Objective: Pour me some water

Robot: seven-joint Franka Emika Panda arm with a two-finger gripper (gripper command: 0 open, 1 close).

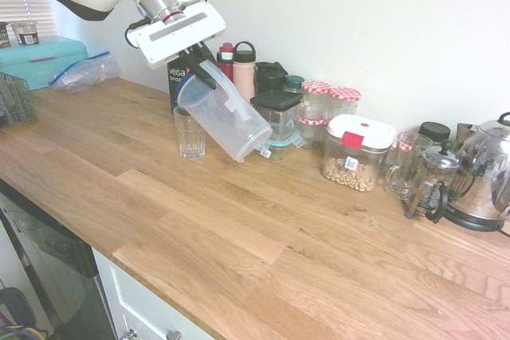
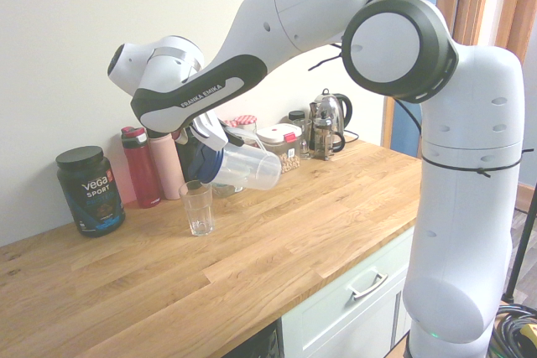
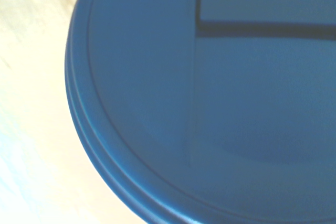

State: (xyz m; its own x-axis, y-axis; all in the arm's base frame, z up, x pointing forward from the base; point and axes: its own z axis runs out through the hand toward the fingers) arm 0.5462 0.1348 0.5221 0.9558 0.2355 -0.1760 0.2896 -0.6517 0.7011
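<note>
Wrist view was basically useless for layout, just the blue lid [image 3: 210, 108] of the pitcher filling the picture with a bit of pale wood at the side, which makes sense since the camera sat right over what was being held. So I used the glass [image 1: 190, 134] as my landmark. It stood upright on the wooden table [image 1: 239, 228], out in the open ahead of the row of stuff at the wall, presumably so there was room to tip something over it. It looked empty, though I couldn't be sure.

Right above and just beside the glass, the clear pitcher [image 1: 225, 119] was tilted over hard, lid end up near the gripper, base hanging lower and away. The gripper [image 1: 195, 64] had its jaws clamped on the pitcher's top end, which looks like the grip you'd want for rotating it into a pour. I couldn't see any water running.

Behind the glass, near the wall: a black Vega tub [image 2: 90, 189], a red bottle [image 2: 140, 166] and a pink bottle [image 1: 244, 69]. Far beyond those, a kettle [image 1: 486, 173].
</note>
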